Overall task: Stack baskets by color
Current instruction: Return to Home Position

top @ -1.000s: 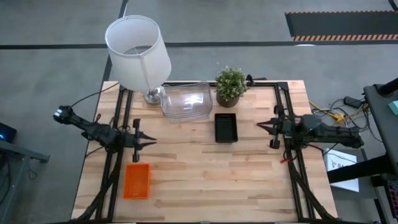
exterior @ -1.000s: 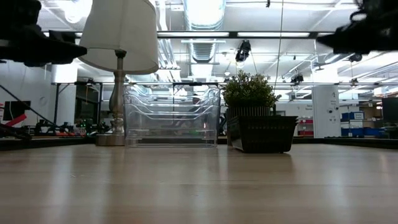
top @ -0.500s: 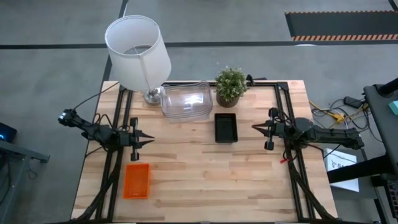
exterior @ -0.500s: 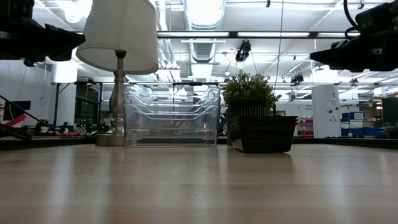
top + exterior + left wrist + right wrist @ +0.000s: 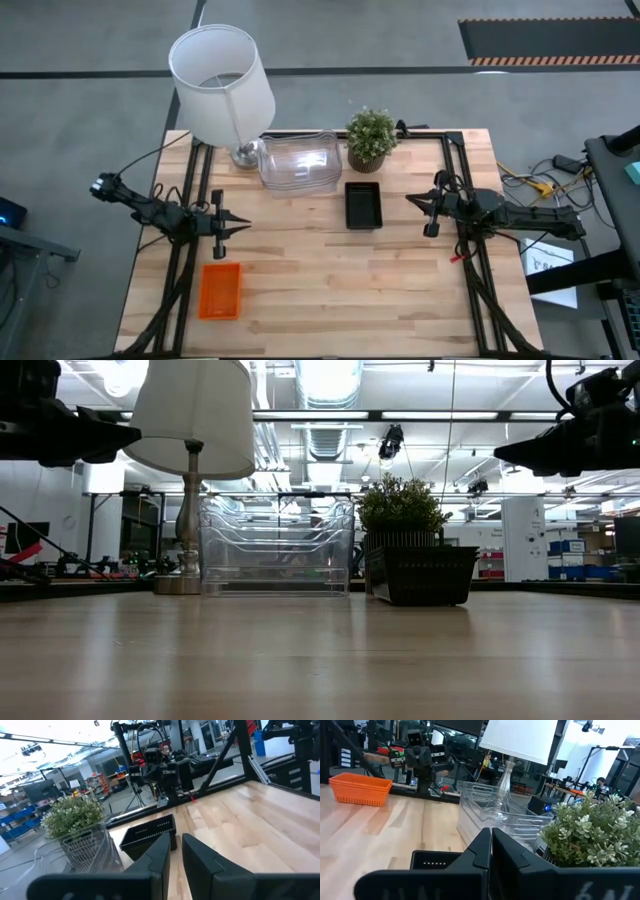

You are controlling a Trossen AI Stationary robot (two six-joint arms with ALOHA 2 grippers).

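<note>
A red-orange basket (image 5: 220, 290) lies flat on the table near the front left. A black basket (image 5: 363, 204) rests on its bottom at mid-table, in front of the potted plant. A nested stack of clear baskets (image 5: 298, 163) stands at the back beside the lamp foot. My left gripper (image 5: 248, 226) hovers level over the left side, above and beyond the orange basket, shut but for a narrow slit (image 5: 174, 845), holding nothing. My right gripper (image 5: 408, 200) hovers level over the right side, pointing at the black basket (image 5: 437, 860), shut (image 5: 490, 837) and empty.
A lamp with a white shade (image 5: 220, 80) and a potted green plant (image 5: 371, 135) stand along the far edge. Black frame rails (image 5: 196, 190) run along the table's left and right sides. Bare wood (image 5: 330, 290) lies between the arms and toward the near edge.
My right gripper has sunk a little and edged toward the table's middle, and it now points level. It stays shut. The baskets have not moved.
</note>
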